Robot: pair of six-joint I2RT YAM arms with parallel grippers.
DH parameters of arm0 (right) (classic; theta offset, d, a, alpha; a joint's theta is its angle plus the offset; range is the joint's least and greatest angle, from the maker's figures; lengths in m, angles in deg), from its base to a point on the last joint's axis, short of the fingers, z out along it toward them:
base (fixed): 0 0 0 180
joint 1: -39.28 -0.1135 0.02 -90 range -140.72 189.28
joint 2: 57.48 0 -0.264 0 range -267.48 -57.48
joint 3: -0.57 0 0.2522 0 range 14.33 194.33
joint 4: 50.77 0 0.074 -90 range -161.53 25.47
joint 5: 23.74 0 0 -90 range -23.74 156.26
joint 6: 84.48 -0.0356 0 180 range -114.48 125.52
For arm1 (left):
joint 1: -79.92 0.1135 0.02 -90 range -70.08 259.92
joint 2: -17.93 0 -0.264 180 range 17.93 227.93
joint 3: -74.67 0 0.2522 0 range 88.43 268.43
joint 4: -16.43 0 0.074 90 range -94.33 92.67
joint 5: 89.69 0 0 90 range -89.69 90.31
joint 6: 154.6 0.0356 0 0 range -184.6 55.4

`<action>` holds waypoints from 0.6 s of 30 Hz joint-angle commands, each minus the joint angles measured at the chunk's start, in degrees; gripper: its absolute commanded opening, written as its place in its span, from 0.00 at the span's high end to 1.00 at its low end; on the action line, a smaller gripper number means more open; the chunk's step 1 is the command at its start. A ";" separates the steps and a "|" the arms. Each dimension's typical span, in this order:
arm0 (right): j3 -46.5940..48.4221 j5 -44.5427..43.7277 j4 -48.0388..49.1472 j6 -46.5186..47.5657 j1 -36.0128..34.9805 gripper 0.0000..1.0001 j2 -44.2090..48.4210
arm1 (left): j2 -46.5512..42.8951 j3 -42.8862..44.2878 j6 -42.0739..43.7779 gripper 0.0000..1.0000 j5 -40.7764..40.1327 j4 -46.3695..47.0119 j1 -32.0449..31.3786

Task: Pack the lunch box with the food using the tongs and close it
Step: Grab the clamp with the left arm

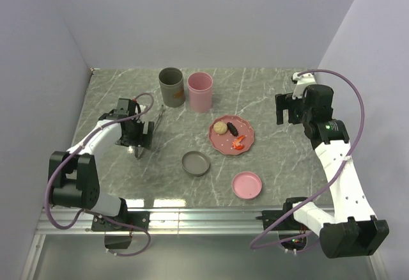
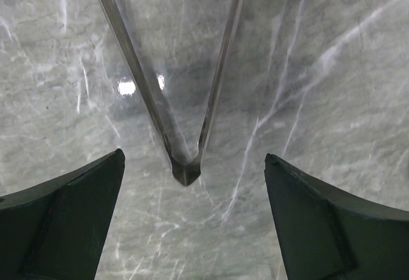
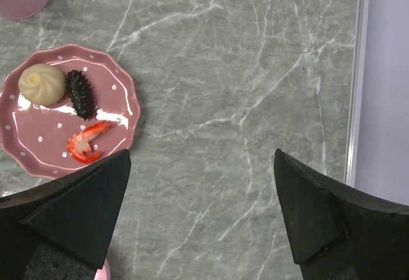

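On grey marble table (image 1: 255,94) | pale lilac walls (image 1: 211,18) behind | tongs (image 2: 185,170) lying flat

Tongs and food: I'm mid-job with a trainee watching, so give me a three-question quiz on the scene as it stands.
1. True or false: the left gripper is shut on the tongs.
2. The food lies: A in the grey cup; B on the pink plate; C on the pink lid.
3. Fill in: ___ food pieces are visible.
Key: 1 false, it is open, fingers either side of the tongs' joined end; 2 B; 3 three.
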 commanded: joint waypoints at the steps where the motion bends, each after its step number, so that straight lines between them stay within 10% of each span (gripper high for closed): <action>1: 2.94 0.49 0.59 0.35 0.00 0.00 -0.06 | 1.26 0.95 -2.02 0.01 -2.04 3.15 -0.31; 18: 3.29 0.14 0.07 2.11 0.09 0.00 -0.15 | 11.81 5.17 1.14 0.01 -4.42 7.98 -3.74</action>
